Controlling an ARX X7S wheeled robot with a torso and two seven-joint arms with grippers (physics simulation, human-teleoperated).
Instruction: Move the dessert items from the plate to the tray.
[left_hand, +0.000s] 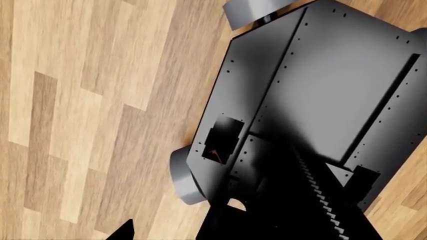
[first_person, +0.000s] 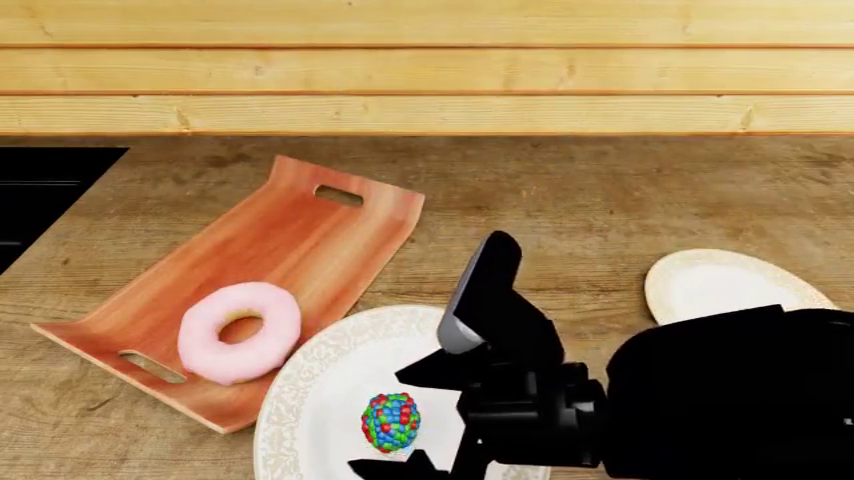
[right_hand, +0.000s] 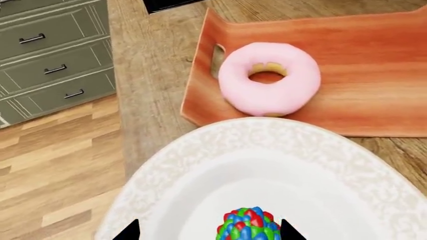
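A wooden tabletop (first_person: 601, 200) of weathered brown planks is shown, backed by a wall of pale horizontal boards. Three things are carried directly on it. A reddish-brown tray (first_person: 287, 245) with upcurved, slotted ends is laid diagonally at the left of the head view. A round white plate (first_person: 314, 400) with a patterned rim is set at the near edge, its rim just beside the tray's near corner. A second white plate (first_person: 714, 280) is placed well apart at the right, partly hidden by the dark arm.
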